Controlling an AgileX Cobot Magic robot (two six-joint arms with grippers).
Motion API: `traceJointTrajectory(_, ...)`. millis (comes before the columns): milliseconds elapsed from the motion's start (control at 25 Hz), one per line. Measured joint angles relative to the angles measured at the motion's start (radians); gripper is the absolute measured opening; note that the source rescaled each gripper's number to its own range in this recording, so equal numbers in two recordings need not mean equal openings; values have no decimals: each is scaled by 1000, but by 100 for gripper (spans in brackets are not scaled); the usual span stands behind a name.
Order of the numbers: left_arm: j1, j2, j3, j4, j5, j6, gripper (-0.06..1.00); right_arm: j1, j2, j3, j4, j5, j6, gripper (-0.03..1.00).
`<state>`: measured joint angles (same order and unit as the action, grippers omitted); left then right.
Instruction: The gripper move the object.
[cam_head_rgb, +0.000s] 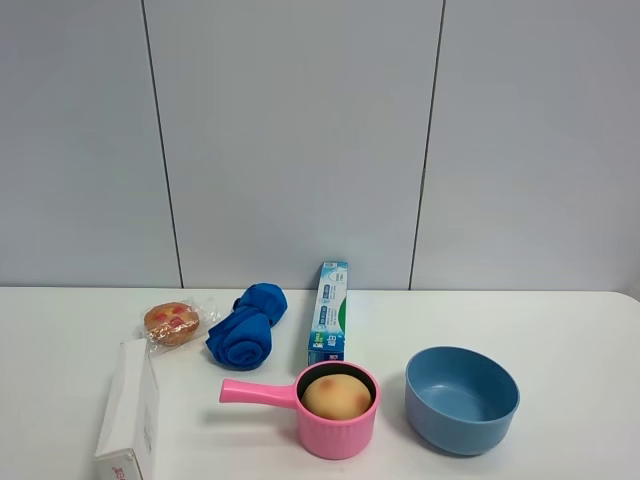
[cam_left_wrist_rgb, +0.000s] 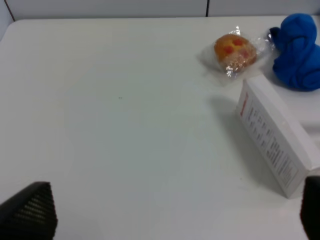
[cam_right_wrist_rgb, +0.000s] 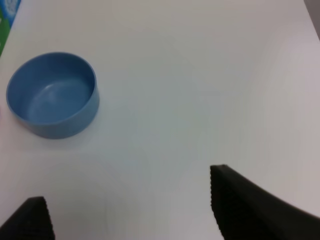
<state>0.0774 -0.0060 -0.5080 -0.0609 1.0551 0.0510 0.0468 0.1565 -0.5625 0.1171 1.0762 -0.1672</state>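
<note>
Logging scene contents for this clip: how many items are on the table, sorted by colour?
Blue: 3 – cloth, bowl, foil box
Pink: 1 – pot
White: 1 – carton
Yellow-orange: 1 – fruit, inside the pot
Brown: 1 – wrapped bun
Total: 7

Lab-like setup: white table (cam_head_rgb: 560, 320), grey panelled wall (cam_head_rgb: 300, 140).

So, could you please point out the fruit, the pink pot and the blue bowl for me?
fruit (cam_head_rgb: 337, 395), exterior high view, top of its skin.
pink pot (cam_head_rgb: 258, 392), exterior high view, on its handle.
blue bowl (cam_right_wrist_rgb: 75, 120), right wrist view, outer wall.
</note>
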Motion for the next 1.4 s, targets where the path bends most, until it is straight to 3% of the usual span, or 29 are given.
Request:
traceJointTrajectory(560, 0, 0, 0, 0, 0, 0, 100, 7, -151, 61, -4, -2, 47, 64)
traceJointTrajectory(1280, 0, 0, 0, 0, 0, 0, 100, 7, -159, 61, -64, -3, 135, 64)
traceJointTrajectory(1400, 0, 0, 0, 0, 0, 0, 100, 7, -159, 61, -65, -3, 135, 69)
